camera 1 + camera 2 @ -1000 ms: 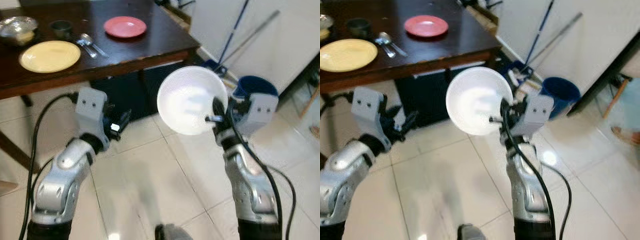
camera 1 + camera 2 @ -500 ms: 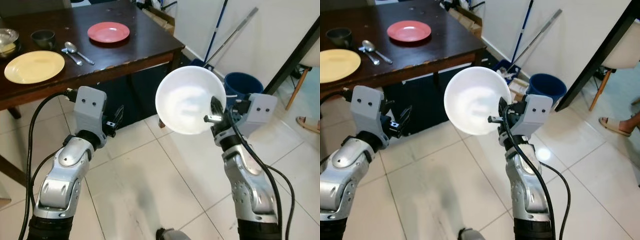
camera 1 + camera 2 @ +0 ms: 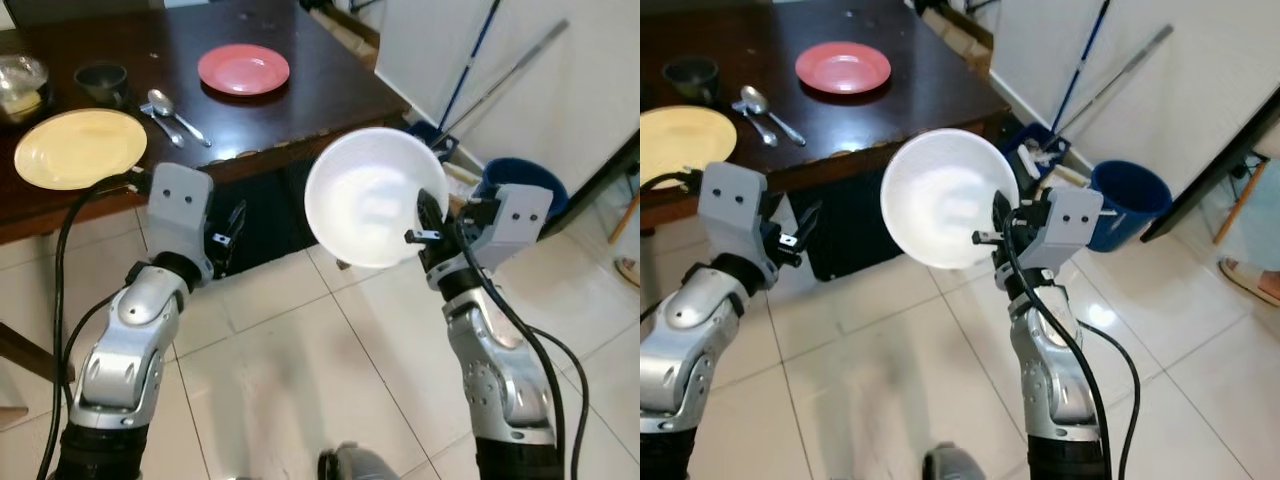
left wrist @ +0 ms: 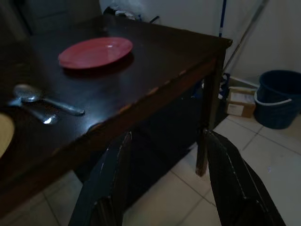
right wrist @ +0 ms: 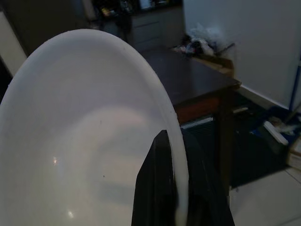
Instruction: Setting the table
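A white bowl (image 3: 370,196) stands tilted on edge in the air, over the tiled floor in front of the dark wooden table (image 3: 300,105). My right gripper (image 3: 427,218) is shut on its rim, one finger (image 5: 157,188) inside the bowl. My left gripper (image 3: 229,226) is open and holds nothing, just below the table's front edge, with both fingers (image 4: 110,186) spread in the left wrist view. On the table lie a red plate (image 3: 243,69), a yellow plate (image 3: 80,148), two spoons (image 3: 172,112) and a dark cup (image 3: 101,80).
A metal bowl (image 3: 22,80) sits at the table's far left. A blue bucket (image 3: 1124,200) and a mop (image 3: 1080,70) lean by the white wall on the right. A small cardboard box (image 4: 241,101) lies beside the bucket. A person's foot (image 3: 1248,280) is at the right edge.
The camera has shifted, so the table now sits a little nearer and more to the right. The right gripper still holds the white bowl the same way; the left gripper stays open.
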### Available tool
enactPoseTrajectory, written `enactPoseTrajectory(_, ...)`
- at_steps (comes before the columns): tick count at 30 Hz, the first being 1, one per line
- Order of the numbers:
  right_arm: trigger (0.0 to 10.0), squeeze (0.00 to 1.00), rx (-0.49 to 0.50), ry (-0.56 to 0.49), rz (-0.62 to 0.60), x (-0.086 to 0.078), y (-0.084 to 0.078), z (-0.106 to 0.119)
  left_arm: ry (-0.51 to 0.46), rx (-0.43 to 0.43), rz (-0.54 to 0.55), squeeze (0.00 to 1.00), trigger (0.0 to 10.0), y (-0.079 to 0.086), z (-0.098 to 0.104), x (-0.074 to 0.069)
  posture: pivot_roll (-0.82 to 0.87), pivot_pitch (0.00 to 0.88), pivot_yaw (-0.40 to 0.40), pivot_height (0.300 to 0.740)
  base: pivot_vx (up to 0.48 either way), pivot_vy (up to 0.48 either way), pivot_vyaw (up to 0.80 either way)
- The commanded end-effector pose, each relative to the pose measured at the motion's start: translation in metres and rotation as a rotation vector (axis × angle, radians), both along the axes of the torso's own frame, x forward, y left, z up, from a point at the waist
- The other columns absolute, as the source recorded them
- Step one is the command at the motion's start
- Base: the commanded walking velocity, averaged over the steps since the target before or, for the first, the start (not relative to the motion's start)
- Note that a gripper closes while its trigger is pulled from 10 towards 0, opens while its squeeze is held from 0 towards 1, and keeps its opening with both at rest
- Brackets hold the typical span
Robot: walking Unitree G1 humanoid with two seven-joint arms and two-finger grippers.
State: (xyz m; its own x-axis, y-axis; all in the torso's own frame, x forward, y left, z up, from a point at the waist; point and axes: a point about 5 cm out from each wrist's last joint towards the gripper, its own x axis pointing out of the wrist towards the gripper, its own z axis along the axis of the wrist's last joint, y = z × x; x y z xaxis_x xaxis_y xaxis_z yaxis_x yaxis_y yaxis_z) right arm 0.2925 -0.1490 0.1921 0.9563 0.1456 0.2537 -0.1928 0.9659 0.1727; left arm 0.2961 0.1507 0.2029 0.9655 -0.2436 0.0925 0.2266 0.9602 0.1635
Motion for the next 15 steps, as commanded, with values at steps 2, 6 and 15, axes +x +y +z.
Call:
enactPoseTrajectory(2,10.0,0.00,-0.008,0.009,-0.023,-0.003,-0.012,-0.002,0.013,0.006,-0.011,0.00,10.0,-0.002,-0.003,0.001,-0.11,0.079,0.013,0.740,0.405,0.000,0.00)
enactPoseTrajectory(6,10.0,0.00,-0.025,0.005,-0.062,-0.003,-0.020,-0.001,0.008,0.001,-0.022,0.00,10.0,-0.006,-0.003,0.002,-0.12,0.080,0.015,0.740,0.405,0.000,0.00)
enactPoseTrajectory(15,10.0,0.00,-0.040,-0.020,-0.149,-0.001,-0.040,0.005,0.004,0.000,-0.040,0.00,10.0,-0.009,-0.002,0.004,-0.12,0.081,0.024,0.740,0.405,0.000,0.00)
